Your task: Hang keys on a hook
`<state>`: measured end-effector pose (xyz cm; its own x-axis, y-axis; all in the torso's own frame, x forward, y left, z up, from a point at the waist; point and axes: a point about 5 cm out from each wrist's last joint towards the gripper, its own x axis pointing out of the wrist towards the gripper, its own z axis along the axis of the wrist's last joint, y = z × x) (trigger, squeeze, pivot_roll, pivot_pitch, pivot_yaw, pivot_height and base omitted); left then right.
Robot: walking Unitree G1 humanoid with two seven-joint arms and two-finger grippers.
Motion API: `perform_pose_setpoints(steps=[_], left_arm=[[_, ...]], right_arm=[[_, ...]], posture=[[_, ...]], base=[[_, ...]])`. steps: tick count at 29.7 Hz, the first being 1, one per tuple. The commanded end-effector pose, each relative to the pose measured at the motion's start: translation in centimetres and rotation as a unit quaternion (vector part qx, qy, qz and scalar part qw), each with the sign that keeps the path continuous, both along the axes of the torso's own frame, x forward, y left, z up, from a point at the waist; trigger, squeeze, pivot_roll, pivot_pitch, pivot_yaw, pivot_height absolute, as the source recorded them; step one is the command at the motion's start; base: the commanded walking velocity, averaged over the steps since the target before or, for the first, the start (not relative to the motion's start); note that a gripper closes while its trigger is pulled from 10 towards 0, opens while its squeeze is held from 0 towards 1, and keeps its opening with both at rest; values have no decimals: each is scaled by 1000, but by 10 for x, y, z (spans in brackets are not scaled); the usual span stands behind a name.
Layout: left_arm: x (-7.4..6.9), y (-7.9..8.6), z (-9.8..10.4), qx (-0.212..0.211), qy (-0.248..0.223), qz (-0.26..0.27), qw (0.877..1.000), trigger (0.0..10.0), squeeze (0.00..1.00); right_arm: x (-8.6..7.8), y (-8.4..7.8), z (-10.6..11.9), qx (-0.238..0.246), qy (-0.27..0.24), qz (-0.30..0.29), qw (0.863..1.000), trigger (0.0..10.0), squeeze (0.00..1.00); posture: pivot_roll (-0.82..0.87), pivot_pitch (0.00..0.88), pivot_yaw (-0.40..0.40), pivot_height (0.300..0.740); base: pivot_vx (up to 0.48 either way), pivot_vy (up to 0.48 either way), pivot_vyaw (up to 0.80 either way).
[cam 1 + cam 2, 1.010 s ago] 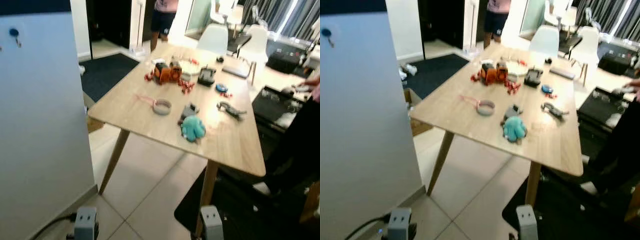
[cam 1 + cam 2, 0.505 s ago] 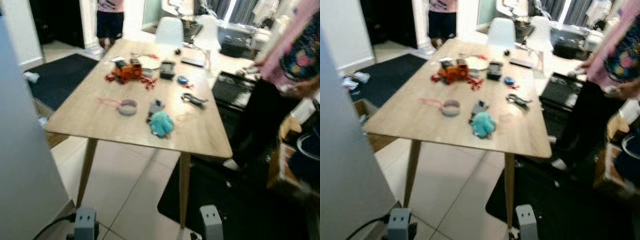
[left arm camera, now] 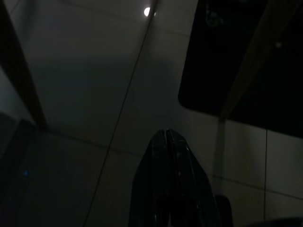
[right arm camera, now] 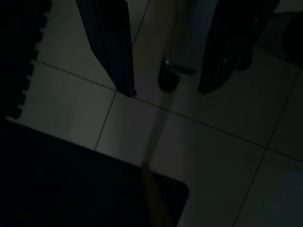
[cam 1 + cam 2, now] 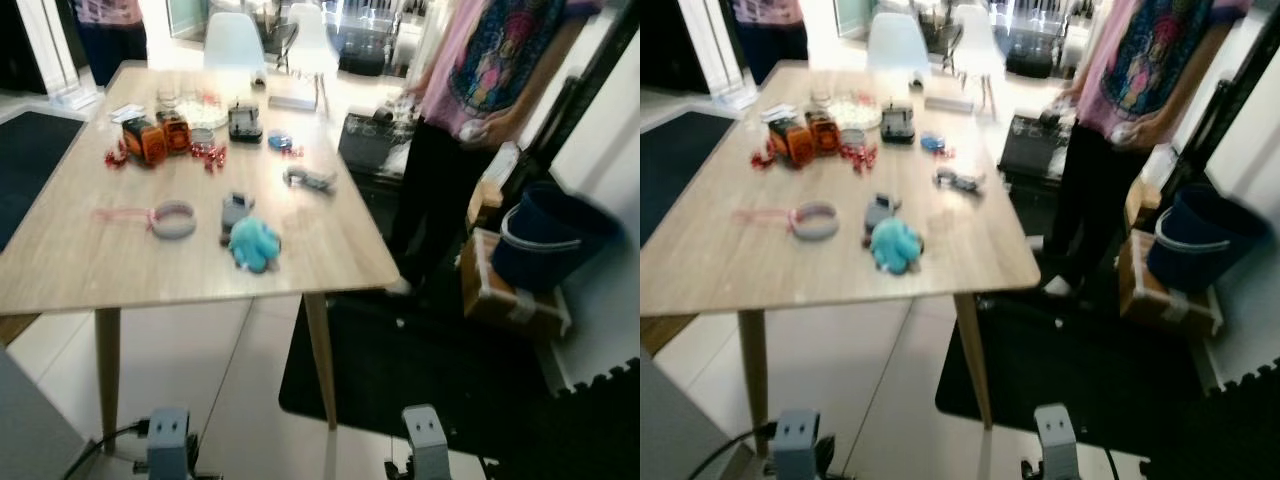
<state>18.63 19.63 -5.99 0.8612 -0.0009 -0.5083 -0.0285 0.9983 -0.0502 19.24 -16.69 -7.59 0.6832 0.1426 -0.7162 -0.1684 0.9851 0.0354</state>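
A wooden table (image 5: pixel 60 270) stands in front of me. On it lies a small grey metal bunch that looks like the keys (image 5: pixel 309 179), toward the far right side. Both arms hang low beside me, far from the table. In the dark left wrist view, my left gripper (image 3: pixel 165 138) points at the floor tiles with its fingers pressed together and nothing between them. My right gripper (image 4: pixel 165 93) hangs over the tiles with its fingers (image 4: pixel 118 56) spread apart and nothing held.
A teal plush (image 5: pixel 254 243), a grey tape roll (image 5: pixel 174 219), orange toys (image 5: pixel 158 139) and other small items lie on the table. A person in a pink shirt (image 5: pixel 490 70) stands at its right. A dark bucket on a box (image 5: pixel 545 240) and a black mat (image 5: pixel 420 370) are at right.
The camera has swung to the right: the pale wall panel with its blue hook has left the picture, the table has shifted left, and the person and the bucket have come into view.
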Motion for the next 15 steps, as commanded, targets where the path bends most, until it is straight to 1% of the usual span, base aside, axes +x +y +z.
perform_pose_setpoints(steps=[1, 2, 7, 10, 15], left_arm=[[-7, -2, -5, 0, 14, 4, 1000, 10000, 0], [-7, -1, -5, -1, 13, 13, 1000, 10000, 0], [-7, 0, -4, -2, 13, 25, 1000, 10000, 0], [-6, 0, -4, -1, 13, 25, 1000, 10000, 0], [-5, -1, -4, -4, 13, 25, 1000, 10000, 0]], right_arm=[[-2, -3, -1, -5, 0, 0, 1000, 10000, 0], [-2, -3, -1, -5, 1, -2, 1000, 10000, 0], [-1, -3, 0, -5, 1, -3, 1000, 10000, 0], [-1, -3, 0, -5, 1, -3, 1000, 10000, 0], [0, -2, 0, -5, 0, -3, 1000, 10000, 0]], posture=[[78, 33, -61, 740], [77, 34, -60, 740], [77, 35, -60, 740], [75, 36, -59, 740], [73, 40, -59, 740]], base=[[0, 0, 0], [0, 0, 0], [0, 0, 0], [0, -390, 0], [0, -474, 0]])
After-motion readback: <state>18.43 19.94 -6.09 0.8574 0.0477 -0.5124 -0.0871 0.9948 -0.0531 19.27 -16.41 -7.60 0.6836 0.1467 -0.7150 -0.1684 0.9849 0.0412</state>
